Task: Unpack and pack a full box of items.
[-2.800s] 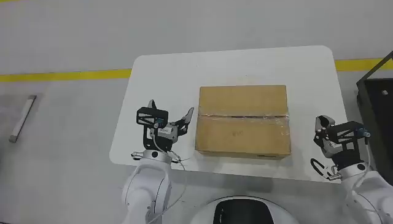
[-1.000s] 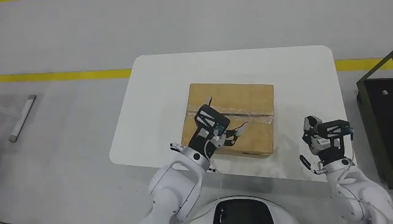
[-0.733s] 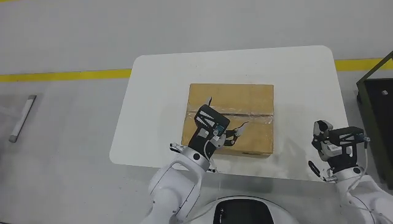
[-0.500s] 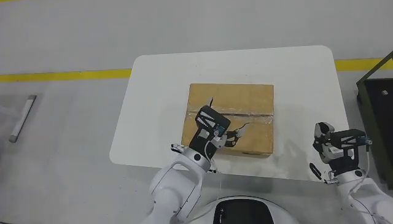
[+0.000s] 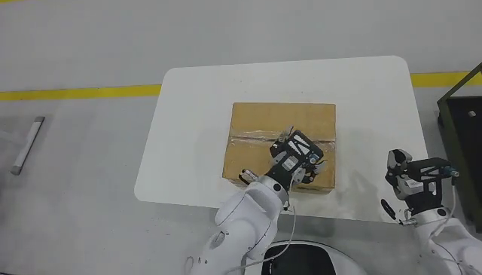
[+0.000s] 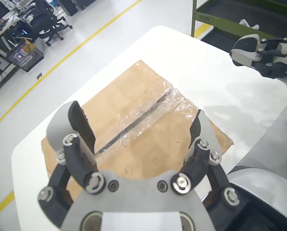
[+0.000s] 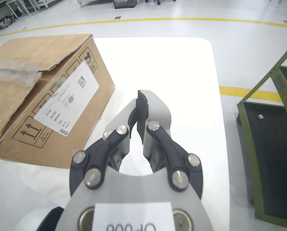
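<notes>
The taped cardboard box (image 5: 282, 124) sits mid-worktop (image 5: 196, 124), flaps shut. The left gripper (image 6: 137, 114) hangs over its near right part, fingers spread wide. The right gripper (image 7: 140, 102) hovers at the worktop's near right edge, fingers pressed together.

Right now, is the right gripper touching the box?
Apart. The right wrist view shows bare table between the shut right gripper and the box.
</notes>
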{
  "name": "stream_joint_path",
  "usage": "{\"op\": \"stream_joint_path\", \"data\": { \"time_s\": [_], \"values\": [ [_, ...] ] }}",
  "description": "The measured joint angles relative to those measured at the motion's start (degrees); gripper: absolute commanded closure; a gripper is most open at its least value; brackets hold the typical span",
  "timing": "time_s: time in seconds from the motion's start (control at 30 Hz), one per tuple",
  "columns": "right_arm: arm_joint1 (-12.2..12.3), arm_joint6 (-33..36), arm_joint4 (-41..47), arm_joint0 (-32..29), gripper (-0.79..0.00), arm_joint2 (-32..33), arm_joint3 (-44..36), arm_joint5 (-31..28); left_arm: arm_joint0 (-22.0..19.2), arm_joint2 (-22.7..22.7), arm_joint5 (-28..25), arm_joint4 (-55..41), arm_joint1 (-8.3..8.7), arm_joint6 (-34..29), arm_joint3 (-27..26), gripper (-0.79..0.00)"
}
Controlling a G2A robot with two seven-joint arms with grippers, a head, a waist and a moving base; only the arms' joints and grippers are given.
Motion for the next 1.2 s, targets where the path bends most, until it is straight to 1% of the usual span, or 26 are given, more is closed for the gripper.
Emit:
{"op": "stream_joint_path", "data": {
  "time_s": [0.17,0.27,0.4,0.5,0.57,0.6,0.67,0.7,0.77,0.8,0.83,0.93,1.0,1.03,1.13,1.17,1.2],
  "values": [
    [0.05,0.21,0.55,-0.24,0.0,0.42,-0.26,0.12,-1.37,1.95,-1.54,5.87,-0.13,-0.89,2.18,-0.776],
    [0.08,0.37,0.58,-0.39,0.0,0.65,-0.41,0.26,-1.92,3.08,-3.51,9.91,-0.07,-1.33,3.34,-0.705],
    [0.13,0.4,0.55,-0.55,0.0,0.8,-0.35,0.26,-2.15,3.82,-3.08,10.81,-0.38,-1.7,4.04,-0.696],
    [0.15,0.53,0.66,-0.55,0.0,0.9,-0.26,0.43,-2.8,4.33,-2.61,11.51,-0.67,-1.73,4.97,-0.616],
    [0.16,0.64,0.72,-0.51,0.0,0.92,-0.24,0.59,-3.3,4.6,-2.39,12.16,-0.84,-1.6,5.77,-0.603],
    [0.16,0.67,0.75,-0.48,0.0,0.92,-0.24,0.66,-3.73,4.84,-2.58,12.85,-0.92,-1.46,6.36,-0.582],
    [0.17,0.72,0.77,-0.46,0.0,0.89,-0.23,0.7,-4.44,5.35,-3.56,14.58,-0.98,-1.13,7.22,-0.576],
    [0.18,0.78,0.81,-0.43,0.0,0.87,-0.22,0.71,-4.69,5.62,-3.99,15.55,-1.01,-0.85,7.68,-0.545],
    [0.21,0.98,0.59,-0.37,0.0,0.83,-0.25,0.77,-4.66,5.78,-4.0,15.72,-1.13,-0.53,8.15,-0.526],
    [0.22,1.09,0.4,-0.33,0.0,0.75,-0.3,0.84,-4.63,5.85,-3.88,15.63,-1.22,-0.48,8.34,-0.499],
    [0.22,1.14,0.34,-0.29,0.0,0.69,-0.33,0.86,-4.66,5.92,-3.79,15.62,-1.3,-0.46,8.45,-0.388],
    [0.24,1.15,0.37,-0.16,0.0,0.56,-0.33,0.91,-5.0,6.15,-3.56,15.88,-1.56,-0.39,8.84,-0.32],
    [0.25,1.18,0.48,-0.03,0.0,0.44,-0.28,0.89,-5.31,6.22,-3.47,16.48,-1.7,-0.06,9.17,-0.231],
    [0.25,1.21,0.55,0.04,0.0,0.38,-0.25,0.88,-5.41,6.19,-3.44,16.73,-1.74,0.08,9.34,-0.219],
    [0.25,1.3,0.74,0.26,0.0,0.08,-0.14,0.9,-5.57,5.92,-3.3,17.46,-1.85,0.63,9.74,-0.086],
    [0.25,1.31,0.76,0.31,0.0,-0.01,-0.08,0.92,-5.57,5.81,-3.27,17.66,-1.86,0.82,9.82,0.0],
    [0.26,1.32,0.76,0.39,0.0,-0.13,0.01,0.97,-5.52,5.63,-3.19,17.84,-1.89,1.08,9.89,0.0]
  ]
}}
